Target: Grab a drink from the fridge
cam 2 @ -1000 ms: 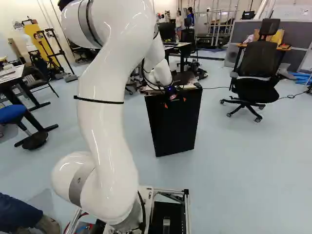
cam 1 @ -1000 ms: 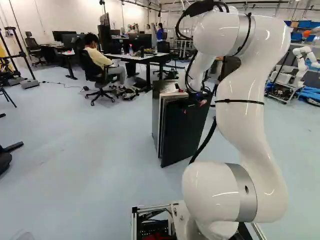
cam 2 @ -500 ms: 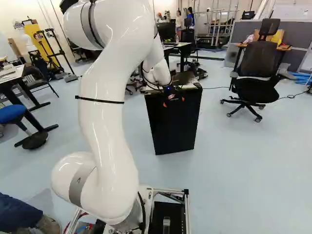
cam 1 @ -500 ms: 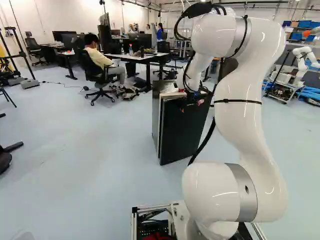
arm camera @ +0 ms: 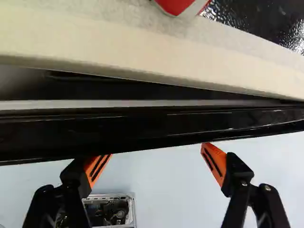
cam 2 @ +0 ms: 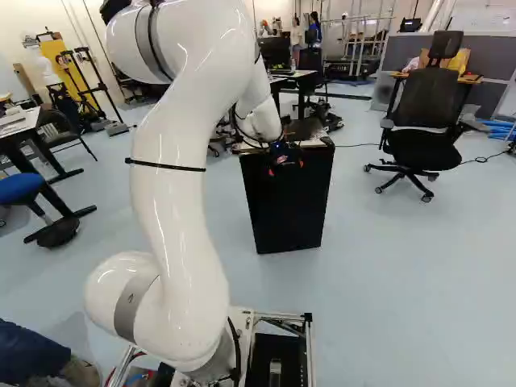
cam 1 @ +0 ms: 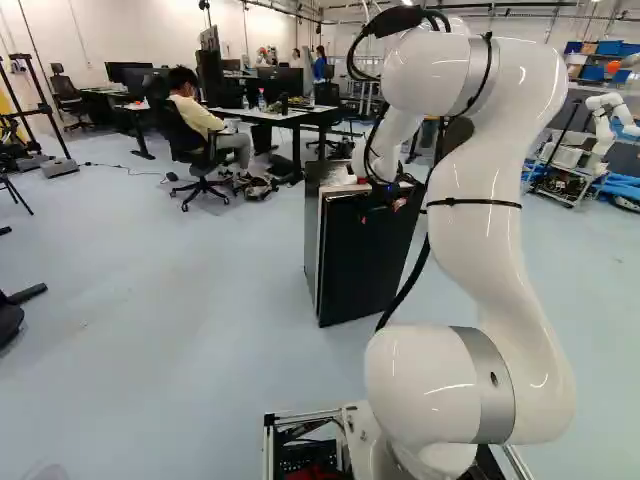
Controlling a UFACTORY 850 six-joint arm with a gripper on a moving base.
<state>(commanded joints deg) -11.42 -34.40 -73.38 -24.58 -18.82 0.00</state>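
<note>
The fridge [cam 1: 313,235] stands upright on the floor, ahead of my base. I have the pincer [cam 2: 286,167] open near the top edge of the fridge door [cam 2: 287,211], pads [arm camera: 214,162] well apart; contact with the door: cannot tell. A narrow gap separates door and body. A red and white item [arm camera: 175,4] rests on top of the fridge

Fridge [cam 2: 286,210]: no words I can read.
Red and white thing [arm camera: 176,4] near the fridge's top edge: none to read.
White board [cam 2: 477,22]: maybe some writing, too small to read.
</note>
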